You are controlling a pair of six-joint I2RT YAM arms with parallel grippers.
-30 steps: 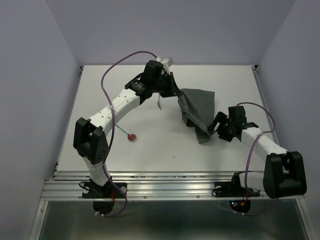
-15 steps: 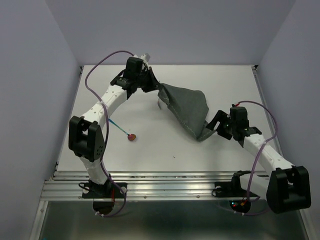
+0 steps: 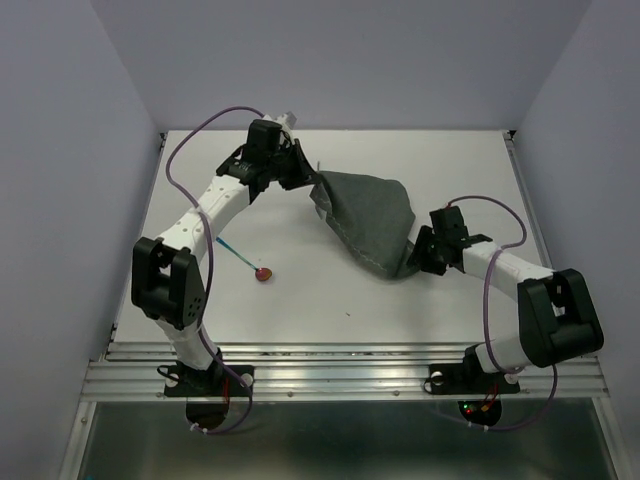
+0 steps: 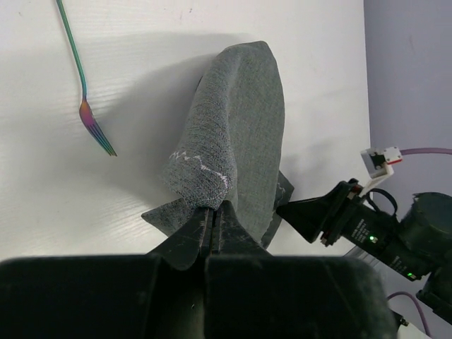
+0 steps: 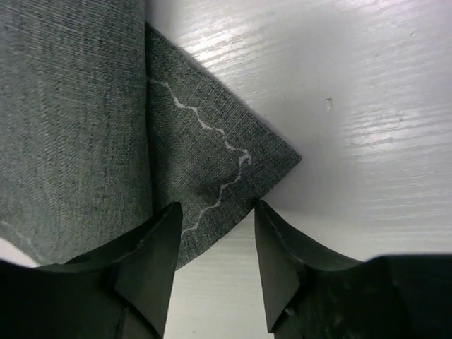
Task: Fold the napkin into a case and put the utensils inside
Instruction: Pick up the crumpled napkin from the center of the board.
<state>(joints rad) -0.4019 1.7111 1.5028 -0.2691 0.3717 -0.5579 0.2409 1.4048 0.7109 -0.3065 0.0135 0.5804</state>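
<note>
The left gripper has its jaws closed on an edge of the napkin, holding that end up off the table. The right gripper has its jaws apart, straddling the napkin's near corner without clamping it; they have narrowed over the past second. In that time the left arm drew the cloth back and leftward, so the bunched heap now spans between both arms. Assessment: still spreading, no fold made. The spoon and fork lie on the table, outside the cloth.
</note>
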